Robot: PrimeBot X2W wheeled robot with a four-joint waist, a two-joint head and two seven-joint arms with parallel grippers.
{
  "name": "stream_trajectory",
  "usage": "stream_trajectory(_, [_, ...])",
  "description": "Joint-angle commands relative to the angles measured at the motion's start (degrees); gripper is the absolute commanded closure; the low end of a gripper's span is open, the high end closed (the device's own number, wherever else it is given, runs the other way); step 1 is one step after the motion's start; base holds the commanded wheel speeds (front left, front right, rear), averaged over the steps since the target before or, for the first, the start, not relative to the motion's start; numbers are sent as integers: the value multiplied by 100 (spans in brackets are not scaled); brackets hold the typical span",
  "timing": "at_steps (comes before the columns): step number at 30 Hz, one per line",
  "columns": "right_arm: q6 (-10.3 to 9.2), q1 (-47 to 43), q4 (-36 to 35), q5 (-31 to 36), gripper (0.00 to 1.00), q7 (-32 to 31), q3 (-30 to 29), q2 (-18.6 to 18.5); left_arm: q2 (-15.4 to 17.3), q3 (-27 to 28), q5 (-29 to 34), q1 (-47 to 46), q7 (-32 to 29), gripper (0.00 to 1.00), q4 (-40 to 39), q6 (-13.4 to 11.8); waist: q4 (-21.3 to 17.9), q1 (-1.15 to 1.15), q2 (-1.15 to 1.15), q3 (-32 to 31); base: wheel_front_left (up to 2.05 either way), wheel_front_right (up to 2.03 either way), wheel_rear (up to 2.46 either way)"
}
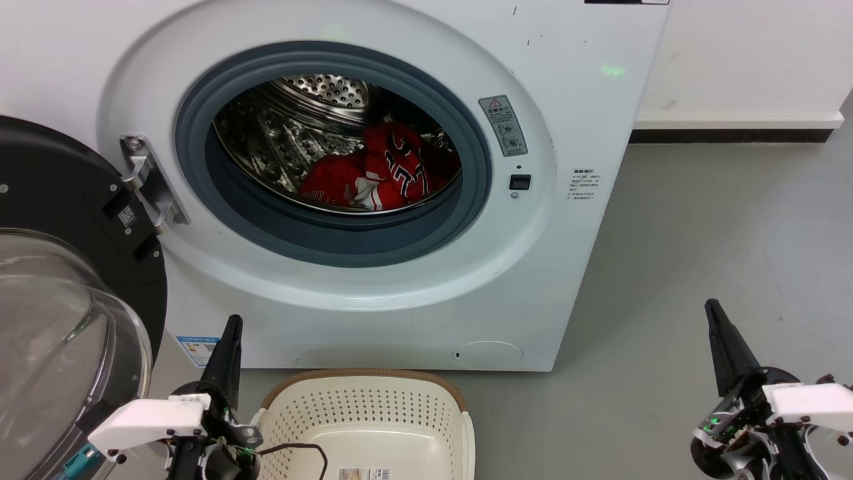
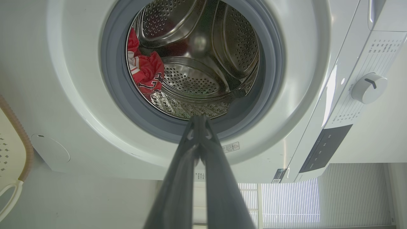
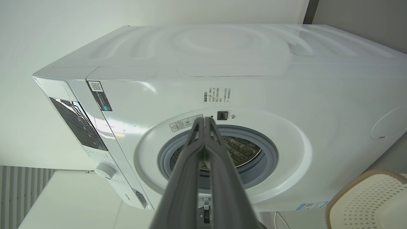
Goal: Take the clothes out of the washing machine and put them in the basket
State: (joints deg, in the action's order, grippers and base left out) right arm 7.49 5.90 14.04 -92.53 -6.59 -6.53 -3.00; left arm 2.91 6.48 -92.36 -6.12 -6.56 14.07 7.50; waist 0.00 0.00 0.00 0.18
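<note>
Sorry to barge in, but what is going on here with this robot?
The robot faces the washing machine, its door swung open. The red clothes lie in the drum. The basket sits on the floor before it, with no clothes in the part that shows. The left gripper and right gripper are shut on nothing, low on either side; neither has reached in yet.

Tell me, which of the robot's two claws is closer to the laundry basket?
The left. The left gripper stands right beside the basket, at its left edge, while the right gripper is well away, off to the basket's right.
</note>
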Motion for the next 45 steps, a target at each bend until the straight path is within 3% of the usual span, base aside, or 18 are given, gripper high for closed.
stream_trajectory(1, [0,73,11,25,100,0,4,20,-6,16,-12,-32,-11,100,0,14,0,0,0,0,0,0,0])
stream_trajectory(22, [0,73,11,25,100,0,4,20,-6,16,-12,-32,-11,100,0,14,0,0,0,0,0,0,0])
stream_trajectory(23, [0,0,0,0,0,1,0,0,0,0,0,0,1,0,0,0,0,0,0,0,0,0,0])
stream_trajectory(31, [0,-159,101,107,0,149,49,4,-11,-50,126,153,166,0,19,-1,1,0,0,4,0,0,0])
stream_trajectory(37, [0,-209,18,558,0,320,30,5,-10,-33,754,187,336,0,-156,-43,0,0,0,11,0,0,0])
stream_trajectory(45, [0,-292,-309,1635,0,530,39,5,-9,-178,1833,252,545,0,-491,-326,-5,0,0,24,0,0,0])
